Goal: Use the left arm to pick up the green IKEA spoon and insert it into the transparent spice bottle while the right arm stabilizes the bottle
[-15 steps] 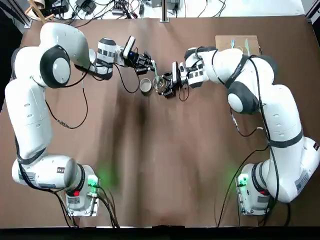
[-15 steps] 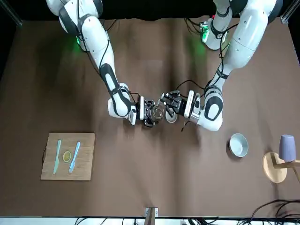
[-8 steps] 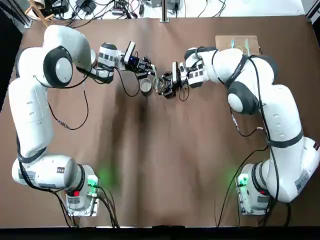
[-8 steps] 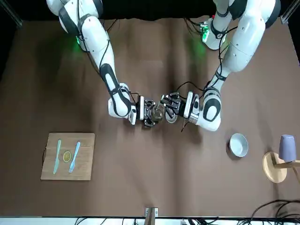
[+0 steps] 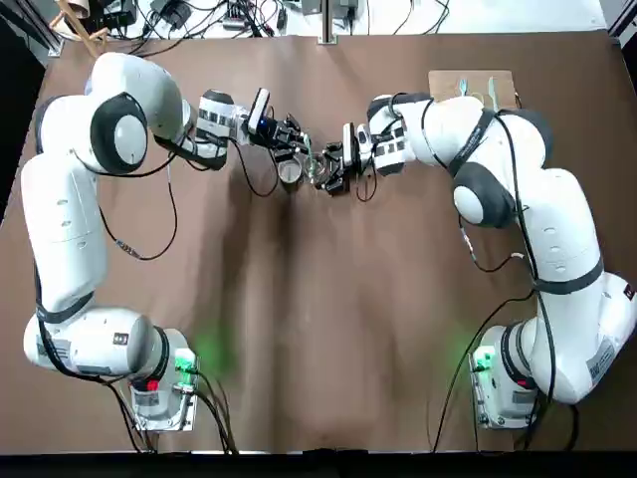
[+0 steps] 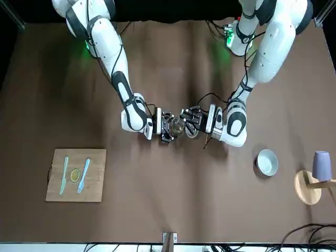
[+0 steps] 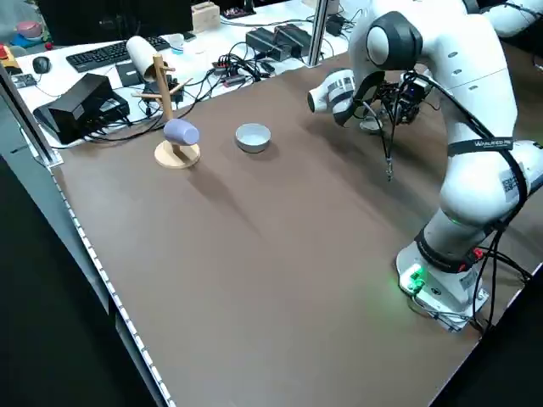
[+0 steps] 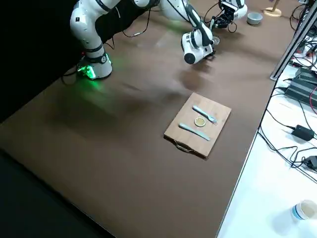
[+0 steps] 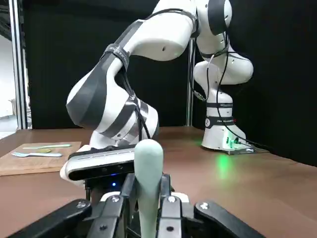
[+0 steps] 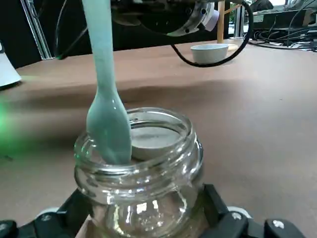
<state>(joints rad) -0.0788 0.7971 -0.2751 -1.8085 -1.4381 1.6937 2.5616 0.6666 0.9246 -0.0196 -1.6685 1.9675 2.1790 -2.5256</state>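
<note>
One spoon (image 9: 148,183) between left fingers (image 9: 166,213)

robotics lab, two white robot arms (image 5: 70,229) on one table (image 5: 318,339), metal posts (image 7: 319,32), tangled cables (image 5: 224,20), keyboard (image 7: 117,54)

In the right wrist view, the top of the green IKEA spoon's handle (image 10: 99,39) is cut off by the picture's edge (the jar's base (image 10: 143,223), too, is lost below).
</note>
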